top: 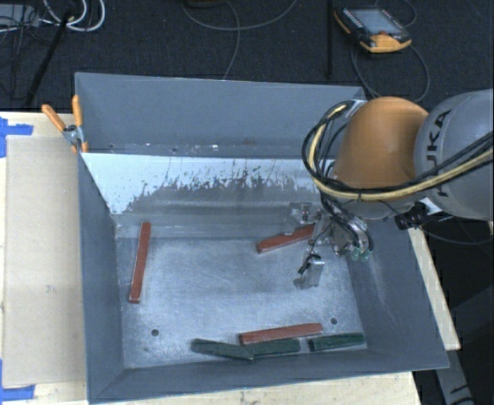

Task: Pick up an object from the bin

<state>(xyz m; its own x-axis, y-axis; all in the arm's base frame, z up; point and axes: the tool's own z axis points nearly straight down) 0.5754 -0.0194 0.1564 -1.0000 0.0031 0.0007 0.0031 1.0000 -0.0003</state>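
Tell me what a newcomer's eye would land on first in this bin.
The gripper hangs low in the right part of the grey bin, with a slanted red-brown stick just beside it toward the back wall. A lone red-brown stick lies along the wall at the view's left. By the front wall, a third red-brown stick lies among dark green sticks.

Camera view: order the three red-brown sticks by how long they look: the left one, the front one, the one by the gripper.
1. Left stick and front stick: look alike, so not ranked apart.
2. Middle stick, by the gripper: looks shortest, though its right end may be hidden by the robot.
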